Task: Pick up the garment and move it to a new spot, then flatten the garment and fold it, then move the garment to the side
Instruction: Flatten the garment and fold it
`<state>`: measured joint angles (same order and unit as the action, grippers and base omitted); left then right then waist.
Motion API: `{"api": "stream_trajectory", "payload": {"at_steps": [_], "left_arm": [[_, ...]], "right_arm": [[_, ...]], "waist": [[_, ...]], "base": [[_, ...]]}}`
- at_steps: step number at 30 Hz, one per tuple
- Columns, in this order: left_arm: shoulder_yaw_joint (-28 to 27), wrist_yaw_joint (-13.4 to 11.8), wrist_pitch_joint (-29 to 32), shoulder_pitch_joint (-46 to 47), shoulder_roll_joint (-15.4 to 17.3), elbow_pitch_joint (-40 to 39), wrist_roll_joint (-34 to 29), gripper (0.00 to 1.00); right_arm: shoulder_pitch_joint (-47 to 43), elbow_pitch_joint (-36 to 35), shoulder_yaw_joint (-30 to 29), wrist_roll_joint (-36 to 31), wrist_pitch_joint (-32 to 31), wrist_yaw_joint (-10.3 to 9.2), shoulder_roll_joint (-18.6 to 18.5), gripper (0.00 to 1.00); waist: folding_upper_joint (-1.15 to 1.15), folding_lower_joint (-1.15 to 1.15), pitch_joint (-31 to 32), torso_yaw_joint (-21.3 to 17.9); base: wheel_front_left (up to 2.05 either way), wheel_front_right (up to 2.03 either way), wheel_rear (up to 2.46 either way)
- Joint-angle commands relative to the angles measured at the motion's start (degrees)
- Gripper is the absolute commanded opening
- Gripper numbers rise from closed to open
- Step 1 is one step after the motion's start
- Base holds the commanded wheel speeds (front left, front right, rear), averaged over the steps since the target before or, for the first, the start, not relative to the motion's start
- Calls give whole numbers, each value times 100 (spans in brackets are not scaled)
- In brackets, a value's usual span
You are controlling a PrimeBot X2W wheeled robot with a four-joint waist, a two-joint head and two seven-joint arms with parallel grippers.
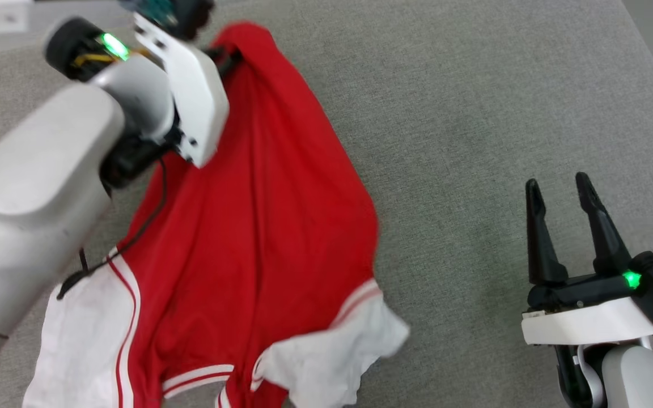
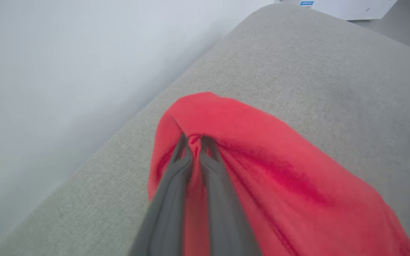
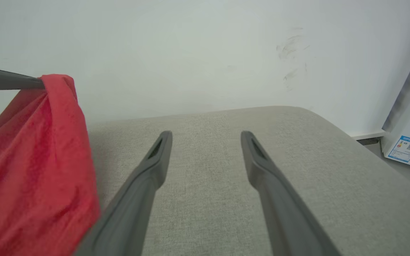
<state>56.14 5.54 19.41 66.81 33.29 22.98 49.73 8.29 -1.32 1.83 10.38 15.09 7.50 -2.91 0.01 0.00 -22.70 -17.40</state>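
On the grey cushion [image 1: 474,113], from 11 to 6 o'clock in head view, the garment [image 1: 258,215] is draped: red, white-and-red striped trim, white sleeve shown at 6. Judged soft, light, limp; bunching expected, so hems or shoulders are best pinched. Left tool [image 2: 195,138] is clenched on a red fold at 11; right tool [image 1: 559,190] is released, at 4 o'clock.
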Motion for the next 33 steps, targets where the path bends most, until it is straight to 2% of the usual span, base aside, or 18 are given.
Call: {"api": "stream_trajectory", "payload": {"at_steps": [1,10,11,12,16,24,29,33], "left_arm": [[-113,-71,-157,203,-22,114,-57,0],[-453,-537,-1184,715,-79,793,-514,0],[-369,-485,-1287,687,-106,836,-602,22],[-319,-415,-1315,581,-150,903,-573,100],[-193,-231,-1380,351,-232,1107,-527,100],[-214,-139,-2440,-96,-340,1299,-598,100],[-348,-284,-3142,-428,-313,1075,-603,100],[-437,-507,-3293,-918,-205,738,-482,100]], "right_arm": [[54,14,53,14,11,-2,5,100],[139,-16,263,44,11,-2,5,100],[136,-16,285,36,11,-2,6,100],[130,-13,301,29,11,-2,5,100],[140,2,300,4,11,-2,5,100],[115,27,-54,-163,11,-2,5,100],[-57,17,-275,-297,11,-2,4,100],[-179,47,-381,-414,11,-2,4,100]], "waist": [[-1,0,-25,-11],[-1,0,-216,11],[-1,0,-226,31],[-1,0,-230,55],[-1,0,-199,165],[-1,0,212,656],[-1,0,667,1143],[-1,0,1012,1543]], "base": [[0,0,0],[0,0,0],[0,0,0],[0,0,0],[0,0,0],[0,0,0],[0,0,0],[0,0,0]]}}
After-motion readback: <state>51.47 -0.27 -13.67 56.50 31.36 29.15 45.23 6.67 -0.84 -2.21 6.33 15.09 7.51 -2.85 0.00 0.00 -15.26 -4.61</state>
